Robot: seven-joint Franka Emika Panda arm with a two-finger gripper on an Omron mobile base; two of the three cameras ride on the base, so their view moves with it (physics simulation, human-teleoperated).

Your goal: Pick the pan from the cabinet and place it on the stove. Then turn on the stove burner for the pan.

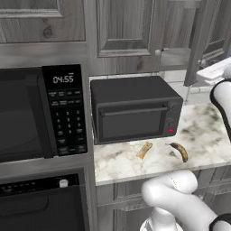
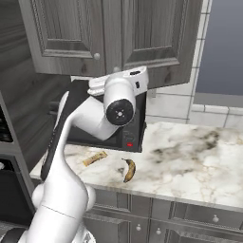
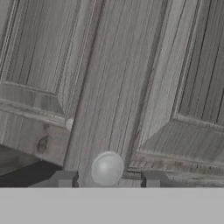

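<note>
Hand view: round door knob sits right between the two fingertips of the gripper, jaws parted, nothing gripped, cabinet door partly open behind it. Base views: cabinet partly open above the toaster oven; pan presumably inside.

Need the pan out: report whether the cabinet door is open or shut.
Partly open: cabinet door stands out from its neighbour; its knob sits between the open gripper fingertips.

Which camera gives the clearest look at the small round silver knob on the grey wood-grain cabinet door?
The hand view: the small round silver knob sits large and close between the gripper fingertips. The left base view shows it tiny on the cabinet door; the right base view shows door knobs small too.
</note>
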